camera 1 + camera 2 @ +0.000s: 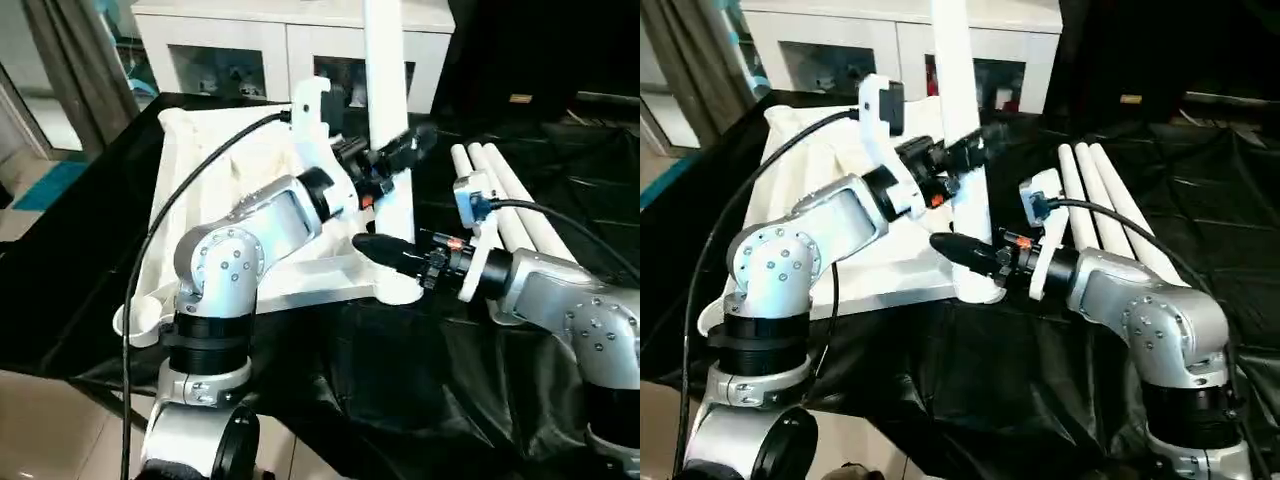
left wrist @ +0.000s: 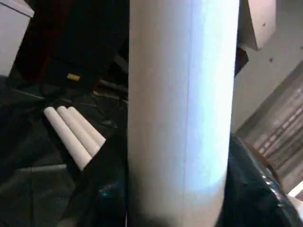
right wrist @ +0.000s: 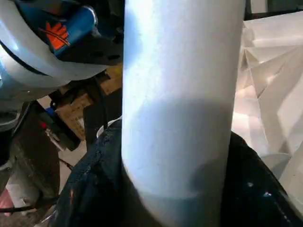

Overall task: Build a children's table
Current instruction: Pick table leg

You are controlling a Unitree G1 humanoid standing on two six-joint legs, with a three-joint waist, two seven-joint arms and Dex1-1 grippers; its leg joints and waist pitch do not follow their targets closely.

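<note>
**Both end effectors clamp an upright leg at the tabletop's corner**

A white tube leg [image 1: 385, 110] stands upright at the near right corner socket [image 1: 398, 288] of the tabletop [image 1: 215, 190], which lies upside down on the bench [image 1: 400, 390], its ribbed underside facing up. The bench is draped in black sheeting.

The left end effector [image 1: 395, 155] grips the leg partway up, its black fingers closed around the tube. The right end effector [image 1: 385, 250] grips the same leg lower down, just above the socket, its fingers likewise closed on it. In both wrist views the tube rises between dark fingers pressed to its sides.

Three more legs [image 1: 505, 200] lie side by side on the black sheeting to the right of the tabletop, touching one another. Behind the bench stands a white cabinet [image 1: 260, 50] with glass doors.
</note>
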